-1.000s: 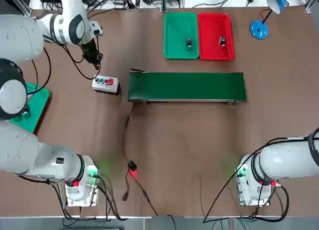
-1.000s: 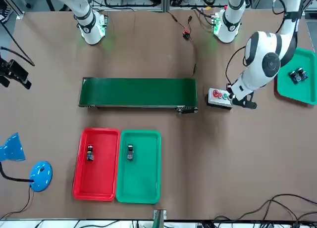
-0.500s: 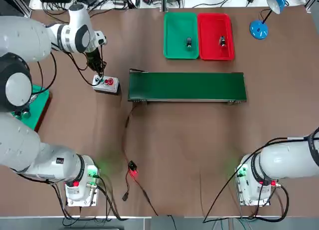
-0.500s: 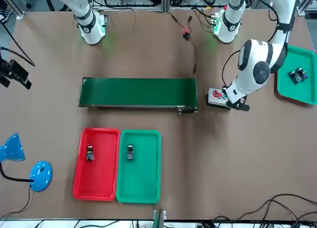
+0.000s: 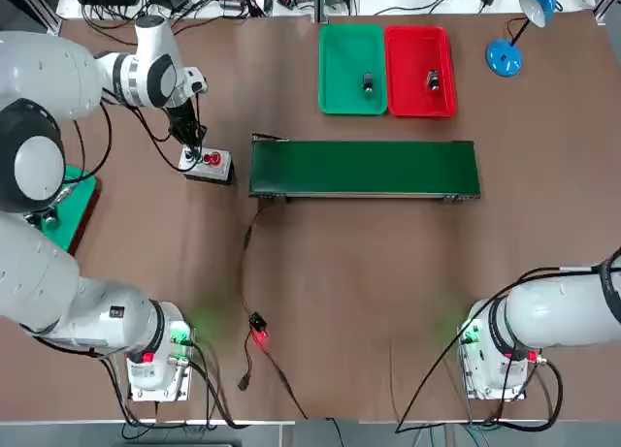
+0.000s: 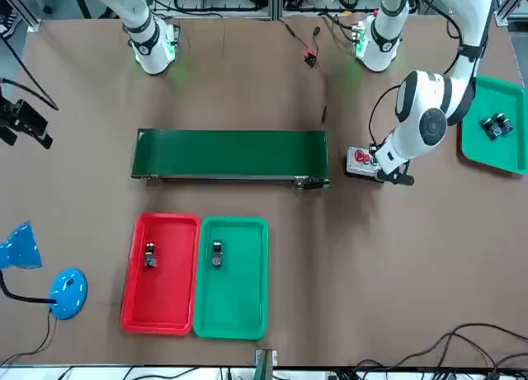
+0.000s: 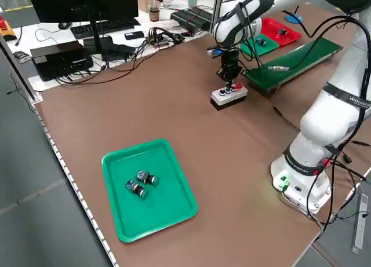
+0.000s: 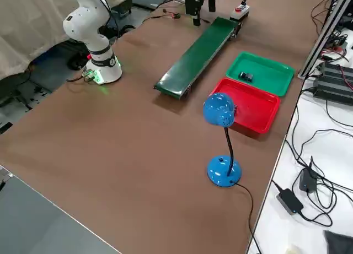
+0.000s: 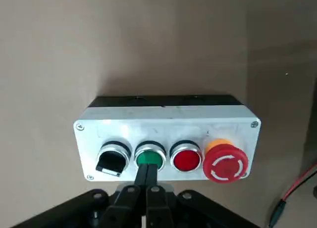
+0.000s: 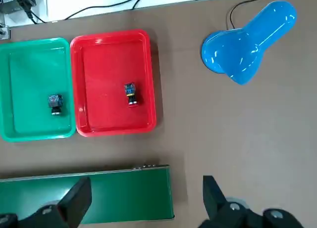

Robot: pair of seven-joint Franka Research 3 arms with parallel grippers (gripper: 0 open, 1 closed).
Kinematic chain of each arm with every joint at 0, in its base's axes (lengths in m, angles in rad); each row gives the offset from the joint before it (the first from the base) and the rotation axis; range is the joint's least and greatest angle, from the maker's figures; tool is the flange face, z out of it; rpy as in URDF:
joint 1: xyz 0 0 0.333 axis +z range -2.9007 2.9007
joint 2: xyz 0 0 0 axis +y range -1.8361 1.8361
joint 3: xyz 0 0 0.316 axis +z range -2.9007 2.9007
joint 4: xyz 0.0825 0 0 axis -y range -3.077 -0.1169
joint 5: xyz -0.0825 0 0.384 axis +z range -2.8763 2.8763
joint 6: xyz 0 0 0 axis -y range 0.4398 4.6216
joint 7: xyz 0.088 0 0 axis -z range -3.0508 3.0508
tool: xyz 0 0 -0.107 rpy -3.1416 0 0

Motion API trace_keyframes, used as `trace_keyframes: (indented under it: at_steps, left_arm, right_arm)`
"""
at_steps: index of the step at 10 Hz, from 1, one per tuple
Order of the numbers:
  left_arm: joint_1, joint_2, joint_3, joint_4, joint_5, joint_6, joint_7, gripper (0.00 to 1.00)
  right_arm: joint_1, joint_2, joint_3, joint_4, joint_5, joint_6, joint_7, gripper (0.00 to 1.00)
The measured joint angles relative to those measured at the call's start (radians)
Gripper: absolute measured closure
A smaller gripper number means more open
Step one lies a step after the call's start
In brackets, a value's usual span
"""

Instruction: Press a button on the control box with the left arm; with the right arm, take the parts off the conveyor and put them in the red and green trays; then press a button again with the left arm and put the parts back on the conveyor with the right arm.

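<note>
The grey control box (image 5: 207, 163) sits just left of the green conveyor (image 5: 364, 168), whose belt is bare. My left gripper (image 5: 194, 152) is shut, and its joined fingertips (image 9: 147, 172) rest on the box's green button (image 9: 149, 158). The box's red button (image 9: 186, 159) is beside it. One small part (image 5: 368, 82) lies in the green tray (image 5: 335, 69) and another part (image 5: 433, 79) in the red tray (image 5: 441, 98). My right gripper (image 10: 144, 184) hangs open and empty, high above the conveyor's right end, at the picture's left edge in the front view (image 6: 18, 120).
A blue desk lamp (image 5: 506, 51) stands right of the red tray. A second green tray (image 7: 168, 203) with two parts lies at the table's left edge. A thin cable with a red connector (image 5: 257, 333) runs from the conveyor toward the arm bases.
My left gripper has come down from behind the control box onto its green button. The right arm, parts and trays have not moved.
</note>
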Motion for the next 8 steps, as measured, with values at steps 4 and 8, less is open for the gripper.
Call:
trace_keyframes:
  at_steps: [4, 8]
  left_arm:
    - [0.0, 0.022, -0.003, -0.008, 0.0, 0.052, 0.0, 0.99]
    - [0.0, 0.027, -0.005, -0.007, 0.0, 0.057, -0.019, 0.99]
  right_arm:
    - [0.0, 0.0, 0.0, 0.0, 0.0, 0.0, 0.0, 0.01]
    - [0.0, 0.0, 0.0, 0.0, 0.0, 0.0, 0.0, 0.01]
